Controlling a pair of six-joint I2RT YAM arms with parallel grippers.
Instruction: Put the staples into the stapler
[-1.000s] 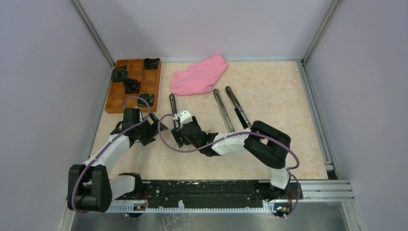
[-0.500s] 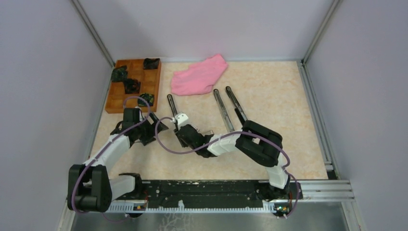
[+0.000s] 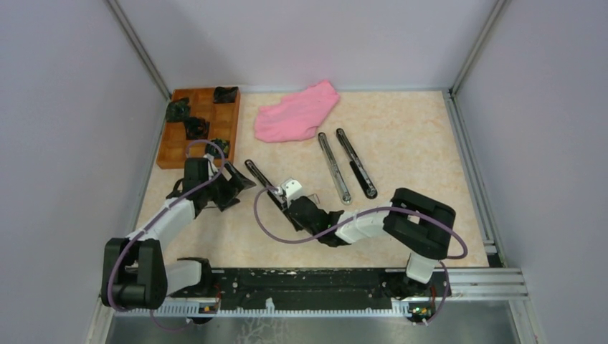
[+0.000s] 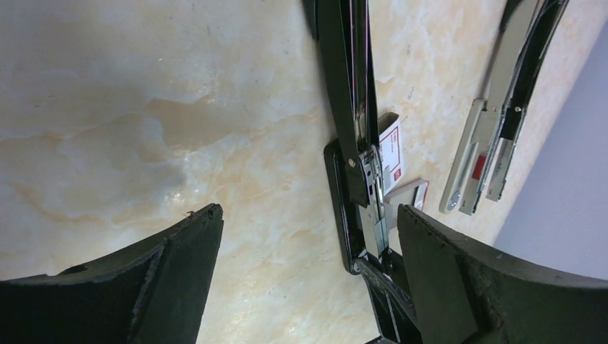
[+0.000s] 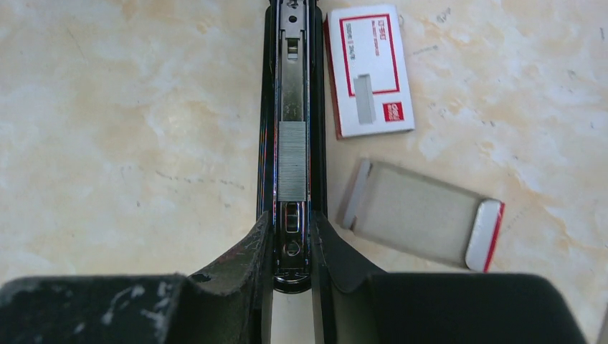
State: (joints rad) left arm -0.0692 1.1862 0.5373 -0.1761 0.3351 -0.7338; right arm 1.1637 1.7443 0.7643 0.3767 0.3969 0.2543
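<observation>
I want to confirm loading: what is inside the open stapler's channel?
A silvery strip of staples lies in the stapler channel, about midway along. The channel floor under the strip is covered; the right gripper, closed on the near end, hides the sides there.

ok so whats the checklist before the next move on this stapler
1. staples lying straight in the channel of the stapler: ok
2. right gripper clamped on the stapler's near end: ok
3. left gripper open and holding nothing: ok
4. staple box and its tray lying beside the stapler, apart from it: ok
5. pusher seated behind the staples: cannot tell
</observation>
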